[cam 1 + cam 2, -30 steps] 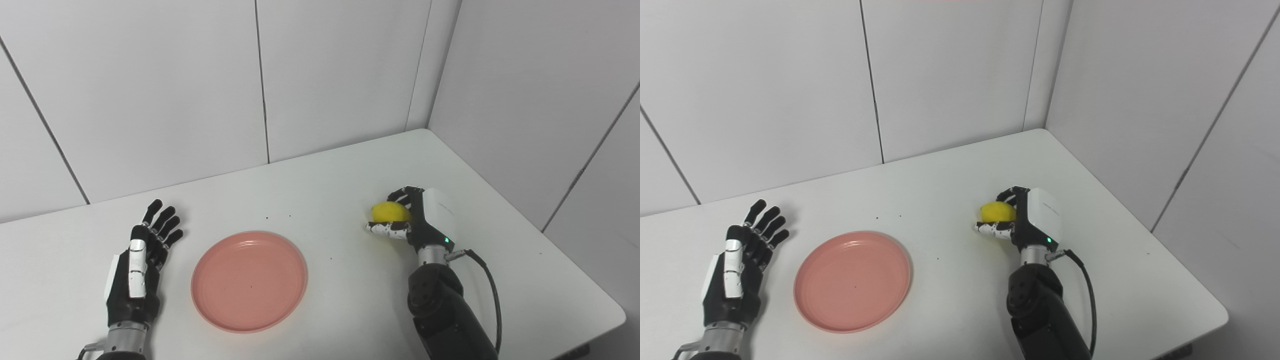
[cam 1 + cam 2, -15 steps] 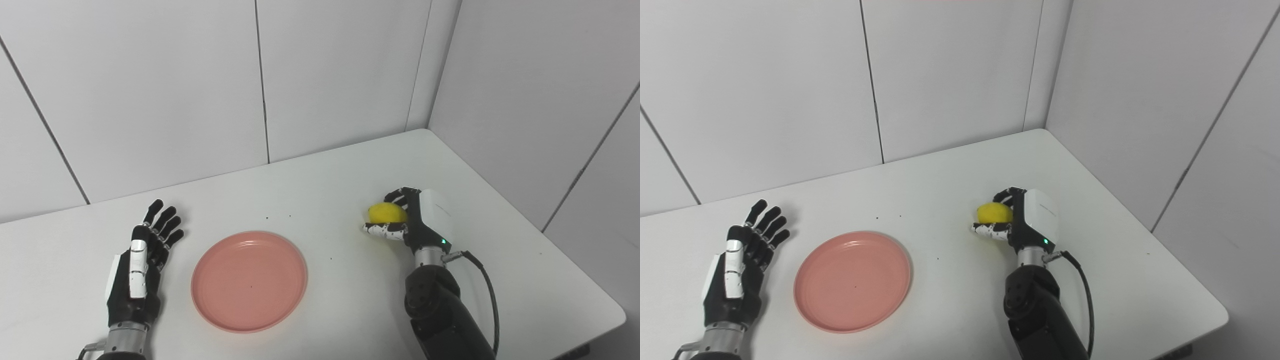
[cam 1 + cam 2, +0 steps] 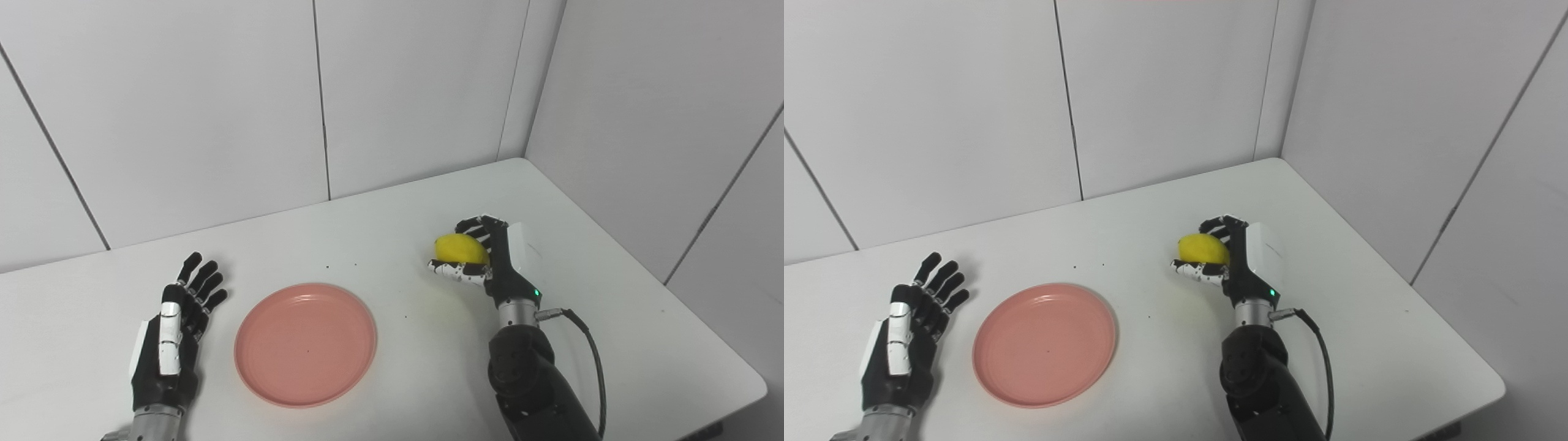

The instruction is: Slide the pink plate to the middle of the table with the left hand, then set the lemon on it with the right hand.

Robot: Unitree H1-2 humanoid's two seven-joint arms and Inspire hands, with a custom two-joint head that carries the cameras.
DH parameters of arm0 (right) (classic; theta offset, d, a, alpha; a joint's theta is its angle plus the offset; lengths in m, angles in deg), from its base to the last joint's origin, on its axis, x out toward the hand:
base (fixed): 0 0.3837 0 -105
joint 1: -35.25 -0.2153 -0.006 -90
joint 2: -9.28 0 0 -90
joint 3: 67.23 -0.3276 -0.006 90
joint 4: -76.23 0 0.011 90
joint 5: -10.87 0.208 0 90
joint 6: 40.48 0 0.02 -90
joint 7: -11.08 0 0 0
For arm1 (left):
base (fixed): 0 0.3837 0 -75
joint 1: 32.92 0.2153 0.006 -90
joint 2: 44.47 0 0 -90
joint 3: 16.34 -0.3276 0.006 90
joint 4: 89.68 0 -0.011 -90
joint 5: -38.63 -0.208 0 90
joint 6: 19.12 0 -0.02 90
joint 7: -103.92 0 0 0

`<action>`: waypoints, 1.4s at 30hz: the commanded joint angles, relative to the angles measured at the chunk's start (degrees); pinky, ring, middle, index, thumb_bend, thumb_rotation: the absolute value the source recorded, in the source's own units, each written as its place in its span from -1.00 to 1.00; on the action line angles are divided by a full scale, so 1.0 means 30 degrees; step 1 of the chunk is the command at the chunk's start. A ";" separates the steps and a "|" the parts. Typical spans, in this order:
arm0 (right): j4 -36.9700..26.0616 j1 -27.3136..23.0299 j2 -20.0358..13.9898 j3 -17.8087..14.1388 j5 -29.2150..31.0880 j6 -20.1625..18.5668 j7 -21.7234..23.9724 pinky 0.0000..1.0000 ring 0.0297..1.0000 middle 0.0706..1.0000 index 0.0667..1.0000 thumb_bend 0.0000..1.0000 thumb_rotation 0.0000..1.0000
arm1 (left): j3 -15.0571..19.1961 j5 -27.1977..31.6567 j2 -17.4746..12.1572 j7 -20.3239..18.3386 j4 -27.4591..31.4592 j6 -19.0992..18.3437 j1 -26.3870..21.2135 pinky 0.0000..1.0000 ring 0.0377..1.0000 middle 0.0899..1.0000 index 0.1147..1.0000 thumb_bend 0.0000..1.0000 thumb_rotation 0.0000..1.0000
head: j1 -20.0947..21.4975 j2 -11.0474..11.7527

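- Step in hand: lemon transfer; pink plate [image 3: 305, 343] sat near table [image 3: 392, 214] centre, so the slide looked done.
- Right hand [image 3: 487, 260] gripped lemon [image 3: 460, 248], lifted clear of the table, well right of the plate.
- Left hand [image 3: 174, 331] open, empty, just left of the plate.
- Next: carry left over the plate, lower, release.
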State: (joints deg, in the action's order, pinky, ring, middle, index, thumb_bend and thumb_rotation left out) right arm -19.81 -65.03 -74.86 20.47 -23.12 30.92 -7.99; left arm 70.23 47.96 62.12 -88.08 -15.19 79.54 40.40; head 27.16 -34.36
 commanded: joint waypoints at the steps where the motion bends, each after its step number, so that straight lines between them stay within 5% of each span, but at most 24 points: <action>1: -0.1027 -0.0564 -0.0109 0.0247 -0.0146 0.1104 -0.0043 -0.40 -0.27 -0.25 -0.03 0.04 -1.00 | -0.0233 -0.0269 0.0428 0.0276 -0.0214 -0.0530 0.1378 0.76 0.81 0.81 0.79 0.35 1.00 | -0.0528 -0.0004; 16: -0.1731 -0.0766 -0.0325 0.1782 0.0486 0.2402 0.1507 -0.35 -0.27 -0.14 0.02 0.02 -1.00 | -0.0982 -0.2051 0.1498 0.1553 0.0983 -0.1032 0.1957 0.86 0.84 0.83 0.83 0.23 1.00 | -0.4136 0.0207; 21: -0.1918 -0.0824 -0.0129 0.2299 0.0519 0.2452 0.1996 -0.19 -0.19 -0.11 -0.03 0.03 -1.00 | -0.1122 -0.2383 0.1657 0.1718 0.0880 -0.0795 0.1936 0.91 0.86 0.85 0.85 0.22 1.00 | -0.4557 0.0190; 25: -0.2008 -0.0838 -0.0135 0.2773 0.0303 0.2674 0.2267 -0.39 -0.28 -0.16 0.02 0.02 -1.00 | -0.1218 -0.2667 0.1845 0.1947 0.0820 -0.0694 0.1900 0.90 0.87 0.86 0.85 0.19 1.00 | -0.4975 0.0241; 29: -0.2179 -0.0658 0.0062 0.3381 0.0644 0.3056 0.2815 -0.24 -0.21 -0.10 -0.02 0.03 -1.00 | -0.1271 -0.2758 0.2081 0.2142 0.0775 -0.0541 0.1885 0.90 0.88 0.86 0.85 0.15 1.00 | -0.5425 0.0276; 39: -0.1706 -0.0838 0.0695 0.4714 0.0569 0.3454 0.3627 -0.33 -0.27 -0.11 0.03 0.02 -1.00 | -0.1355 -0.2773 0.2162 0.2226 0.0980 -0.0580 0.1905 0.94 0.91 0.88 0.86 0.08 1.00 | -0.5581 0.0387; 42: -0.0796 -0.1056 0.0702 0.5176 0.0225 0.4407 0.3396 -0.21 -0.22 -0.13 0.00 0.03 -1.00 | -0.1342 -0.2646 0.2239 0.2215 0.0734 -0.0342 0.1882 0.93 0.90 0.88 0.86 0.07 1.00 | -0.6512 0.0523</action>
State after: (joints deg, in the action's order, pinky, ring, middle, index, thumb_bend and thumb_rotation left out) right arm -21.83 -65.88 -72.79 35.60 -21.77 39.88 3.18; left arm 66.39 39.48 67.96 -81.53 -11.00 76.50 44.04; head 7.67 -32.78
